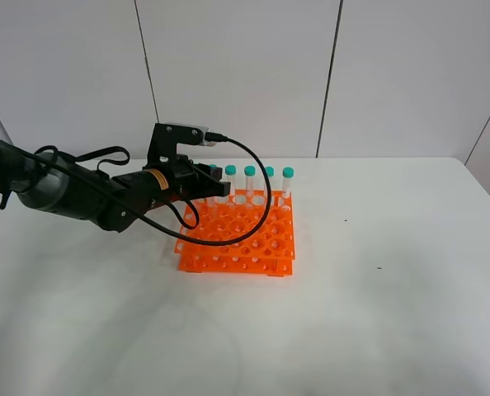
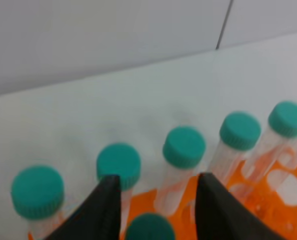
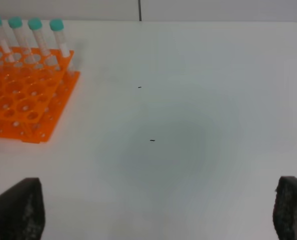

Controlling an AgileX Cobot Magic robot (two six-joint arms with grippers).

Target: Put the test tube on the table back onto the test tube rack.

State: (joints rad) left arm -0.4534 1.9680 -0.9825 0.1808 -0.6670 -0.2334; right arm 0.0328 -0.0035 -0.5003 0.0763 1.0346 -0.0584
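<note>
- Left gripper (image 1: 216,183) reaches over the back-left part of the test tube rack (image 1: 238,242), low enough that its wrist camera looks straight across the caps.
- Wrist view: two dark fingers (image 2: 106,207) stand apart, with one teal cap, the test tube (image 2: 149,227), sitting low between them and already over orange rack plastic. Looks like it's being lowered into, or just set in, a second-row hole.
- Can't tell whether the fingers actually touch that tube (contact point is cut off at the frame edge), so grip state unclear; the gap looks about a tube wide.
- Back row of tubes (image 2: 184,146) stands upright in the rack just beyond, likely why the gripper comes in from the near side, to avoid knocking them.
- No loose tube visible on the table (image 1: 377,313) in the high view, so the task is probably near its end.
- Right gripper (image 3: 153,210) hangs parked well away from the rack, fingers spread wide, nothing between them.
</note>
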